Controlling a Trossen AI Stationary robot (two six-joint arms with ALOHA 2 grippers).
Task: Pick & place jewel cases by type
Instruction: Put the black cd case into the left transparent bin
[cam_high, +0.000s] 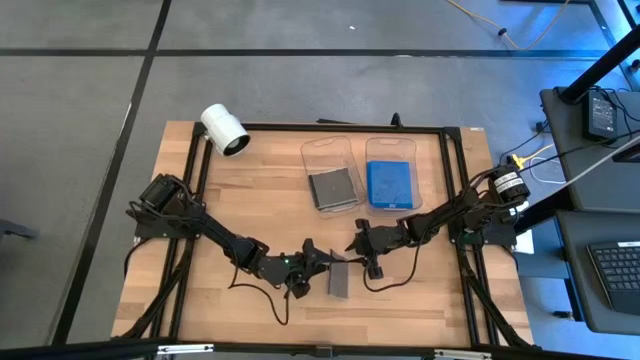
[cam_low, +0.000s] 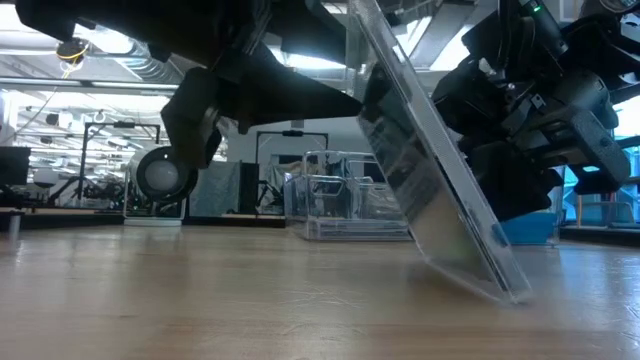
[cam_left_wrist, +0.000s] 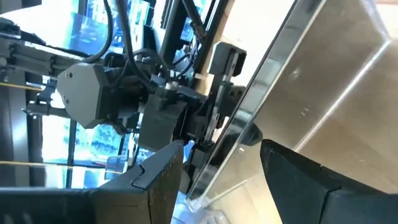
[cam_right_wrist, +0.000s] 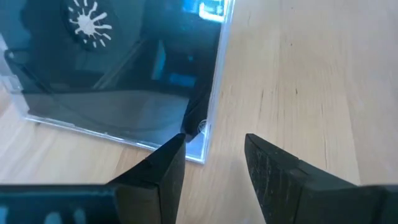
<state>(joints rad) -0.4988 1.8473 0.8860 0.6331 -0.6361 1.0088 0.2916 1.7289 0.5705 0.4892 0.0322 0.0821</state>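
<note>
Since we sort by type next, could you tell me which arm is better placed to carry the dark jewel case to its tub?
Probably the left. The left gripper has the tilted dark jewel case's edge between its open fingers; the right gripper only hovers open beside its edge. The tub with dark cases is similarly far from both.

Left arm: reaches from the table's left edge toward the front middle, stretched low over the wood.
Left gripper (cam_high: 318, 262): near the table's front centre, fingers (cam_left_wrist: 155, 180) apart, one each side of the tilted case's edge.
Right arm: comes in from the right edge, bent toward the middle.
Right gripper (cam_high: 362, 250): just beside the left one, jaws parted, nothing between them.
</note>
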